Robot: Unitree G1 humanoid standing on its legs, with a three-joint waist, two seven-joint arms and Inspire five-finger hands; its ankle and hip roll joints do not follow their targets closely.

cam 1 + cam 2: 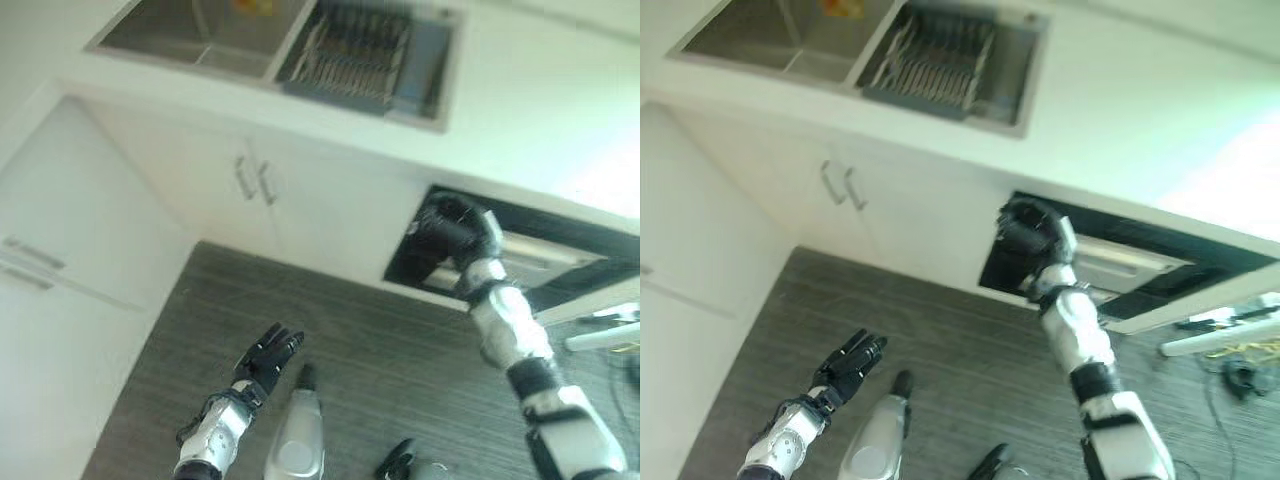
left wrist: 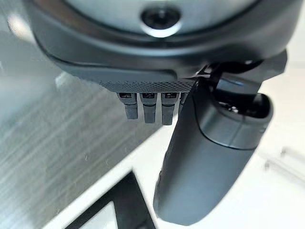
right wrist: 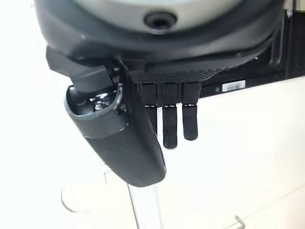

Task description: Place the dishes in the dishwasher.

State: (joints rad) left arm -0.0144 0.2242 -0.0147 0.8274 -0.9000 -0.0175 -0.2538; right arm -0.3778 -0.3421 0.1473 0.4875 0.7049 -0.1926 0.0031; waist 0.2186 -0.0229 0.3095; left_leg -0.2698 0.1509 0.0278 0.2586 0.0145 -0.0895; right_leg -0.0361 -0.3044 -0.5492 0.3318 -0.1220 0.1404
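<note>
Up high, right hand (image 1: 452,232) by dishwasher (image 1: 560,262)

The sink (image 1: 190,40) at 11 o'clock looks like brushed, matt metal, and the rack (image 1: 350,55) beside it at 12 o'clock has thin metal wires. The tabletop (image 1: 520,120) is smooth, white and faintly glossy. The cabinet doors (image 1: 330,210) below are smooth white with slim metal handles (image 1: 253,180). The floor (image 1: 350,340) shows a dark, streaked wood-like grain with a matt finish. The dishwasher (image 1: 560,255) opening at 3 o'clock is dark with a pale metallic strip. Both hands, left hand (image 1: 268,357) and right hand (image 1: 450,232), look like matt black plastic, their fingers (image 2: 148,107) ribbed.
</note>
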